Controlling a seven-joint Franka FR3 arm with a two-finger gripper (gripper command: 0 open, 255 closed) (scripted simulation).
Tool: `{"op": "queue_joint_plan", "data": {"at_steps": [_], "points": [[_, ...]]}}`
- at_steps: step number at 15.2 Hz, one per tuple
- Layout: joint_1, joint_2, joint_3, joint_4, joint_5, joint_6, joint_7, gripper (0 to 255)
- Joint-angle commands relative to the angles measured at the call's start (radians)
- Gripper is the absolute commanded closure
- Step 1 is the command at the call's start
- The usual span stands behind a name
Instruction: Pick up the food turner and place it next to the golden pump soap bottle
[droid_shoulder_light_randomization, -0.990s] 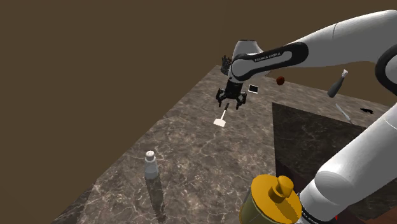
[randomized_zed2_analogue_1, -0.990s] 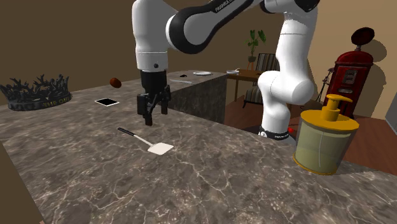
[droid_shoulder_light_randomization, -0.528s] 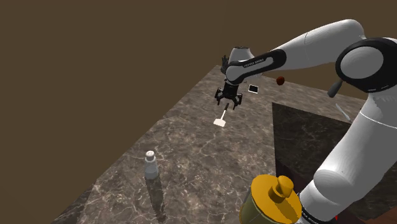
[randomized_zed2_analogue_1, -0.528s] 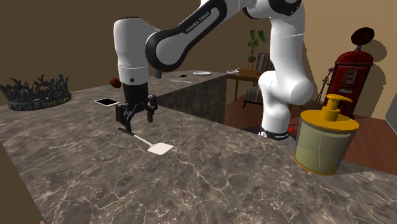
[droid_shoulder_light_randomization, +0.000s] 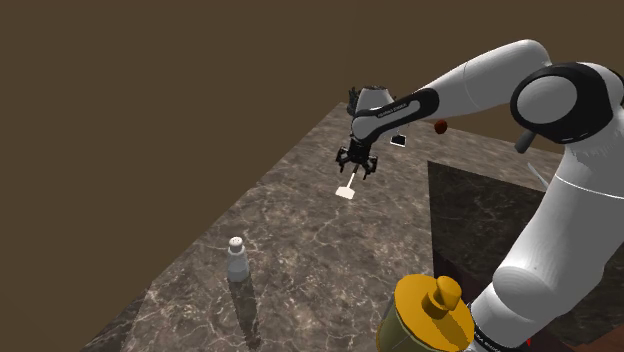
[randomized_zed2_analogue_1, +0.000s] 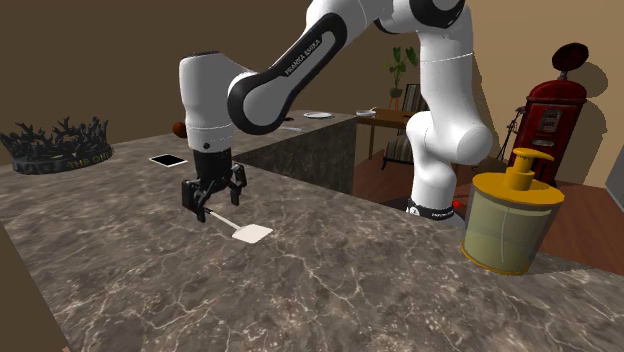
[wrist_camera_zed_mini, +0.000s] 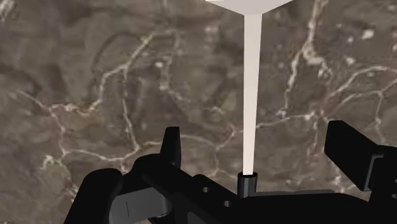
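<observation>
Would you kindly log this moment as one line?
phase: pre-grasp | food turner: flat on counter | pincer: open, astride its handle

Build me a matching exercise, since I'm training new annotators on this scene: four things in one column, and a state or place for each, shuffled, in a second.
Things
1. food turner
2. soap bottle
3. white shaker
4. pincer

States or places
a. open, straddling a thin handle without touching it
b. lying flat on the counter
c. standing upright near the counter's edge
d. yellow pump cap on top

Pairs: 1-b, 2-d, 3-c, 4-a
</observation>
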Motion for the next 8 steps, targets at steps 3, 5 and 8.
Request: {"op": "queue_joint_plan", "data": {"at_steps": [3, 5, 8], "points": [[0.000, 0.006, 0.000, -0.002, -0.001, 0.009, 0.001, 0], [0.000, 0.006, 0.000, -0.002, -0.001, 0.009, 0.001, 0], [0.000, 0.006, 0.000, -0.002, -0.001, 0.009, 0.001, 255]]}}
